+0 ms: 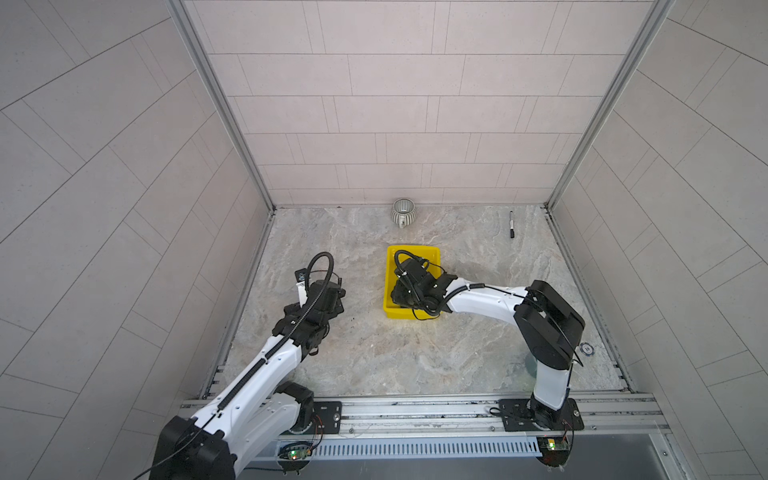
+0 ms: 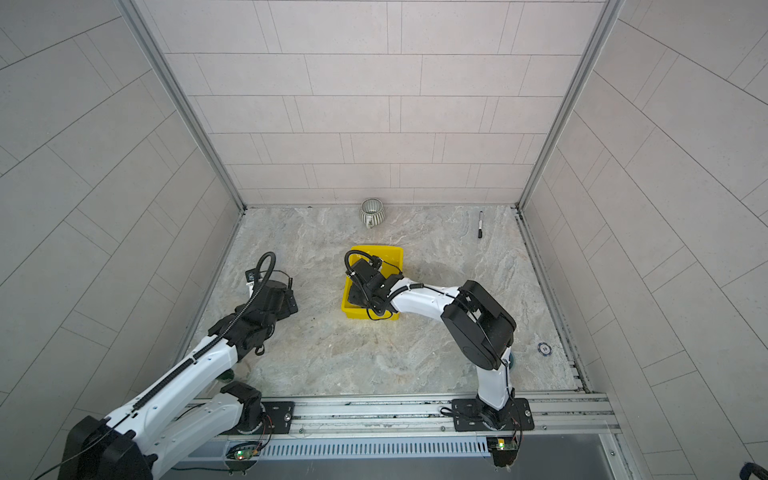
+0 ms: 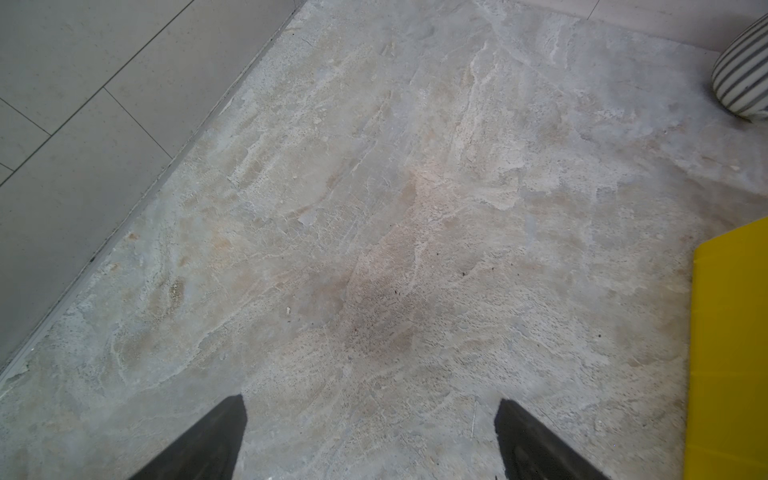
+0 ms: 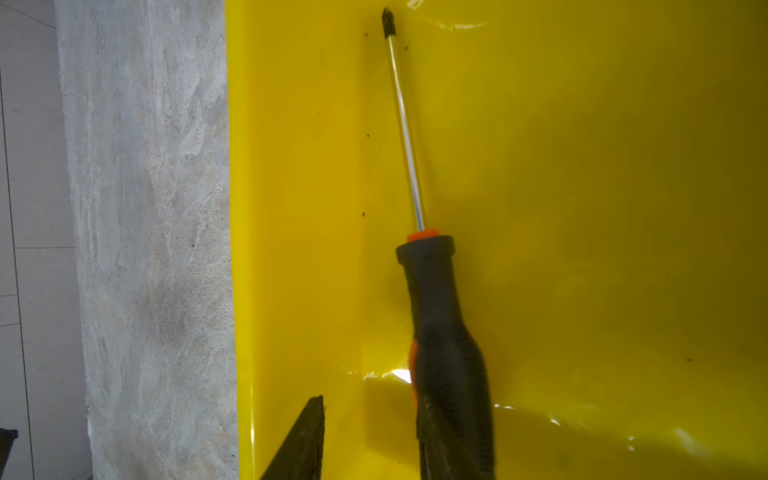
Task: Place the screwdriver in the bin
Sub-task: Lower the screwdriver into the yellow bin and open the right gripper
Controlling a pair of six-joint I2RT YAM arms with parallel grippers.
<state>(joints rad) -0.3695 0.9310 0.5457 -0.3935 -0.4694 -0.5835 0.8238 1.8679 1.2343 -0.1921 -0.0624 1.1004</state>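
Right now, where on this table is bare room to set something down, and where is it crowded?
Free: the back strip between mug and marker; the gap between left tool and bin; the front stretch between bin and rail. Crowded: the bin, filled by the right tool and screwdriver.

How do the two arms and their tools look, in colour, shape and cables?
The left arm and the right arm have white shells, black joints and wrists. A ribbed black hose loops over the left arm; thin black cables follow the right arm. The left tool and the right tool end in dark wedge-shaped fingers.
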